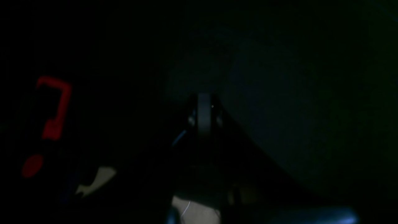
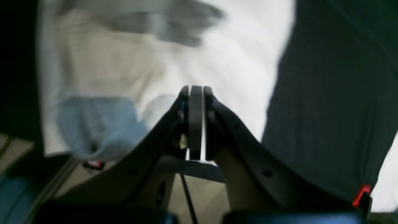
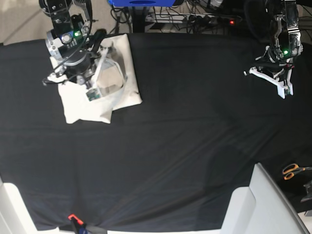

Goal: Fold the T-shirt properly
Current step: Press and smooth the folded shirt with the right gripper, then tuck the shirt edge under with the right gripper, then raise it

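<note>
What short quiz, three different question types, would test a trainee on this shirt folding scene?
1. True or false: the T-shirt lies folded at the far corner of the black table cloth, under the right arm.
2. Multiple choice: the right gripper has its fingers A) spread wide, B) pressed together, C) out of view.
3. Short answer: what orange-handled tool lies near the base view's right edge?

Key: 1 true; 2 B; 3 scissors.
</note>
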You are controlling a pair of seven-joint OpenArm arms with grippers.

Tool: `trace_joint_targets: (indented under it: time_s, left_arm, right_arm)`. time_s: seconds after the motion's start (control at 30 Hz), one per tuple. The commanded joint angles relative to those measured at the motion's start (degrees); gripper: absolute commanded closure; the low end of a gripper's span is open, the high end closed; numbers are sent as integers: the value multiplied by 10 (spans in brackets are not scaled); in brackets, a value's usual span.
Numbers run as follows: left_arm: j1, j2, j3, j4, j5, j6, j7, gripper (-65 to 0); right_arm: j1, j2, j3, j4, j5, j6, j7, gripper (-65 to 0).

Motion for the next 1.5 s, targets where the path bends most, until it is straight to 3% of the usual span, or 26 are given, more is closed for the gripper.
trace_joint_targets:
  time_s: [0.0,0.13,0.37,0.53,0.73,0.83,0.93,1.13,1.23,1.37,1.47]
  left_arm:
    - [2,-8,-4,10,3,4,-8,0]
    - [2,-8,-4,9,3,4,-8,0]
    - [2,-8,-4,7,3,4,-8,0]
    - [2,-8,-4,7,3,4,-8,0]
    - [-9,-8,6,7,3,4,-7,0]
    - [-11,-10,58,24,-4,4,-5,0]
    - [-12,-6,127,79,-17,3,-4,0]
    - [-135,-9,284,115,-217,3,57,0]
    - [-209,-4,373,116,-278,3,59,0]
    - [-306,34,480,106,-322,3,59,0]
    - [-363,83,529,52,-324,3,60,0]
  right_arm:
    - [-2,-10,4,2,-4,16,8,0]
    - [0,-20,3,-28,-4,73,8,0]
    - [-4,-30,-5,-54,-4,89,9,0]
    - [-18,-33,-15,-55,-4,161,6,0]
    - [-33,-39,-15,-50,-4,164,4,0]
    - [-39,-37,-9,-14,-8,162,-16,0]
    - [-26,-37,50,18,-8,161,-48,0]
    - [15,-37,167,-28,-7,161,-46,0]
    - [27,-37,197,-56,-7,161,-46,0]
    - [31,-37,235,-89,-7,161,-13,0]
    - [30,-38,250,-105,-6,161,0,0]
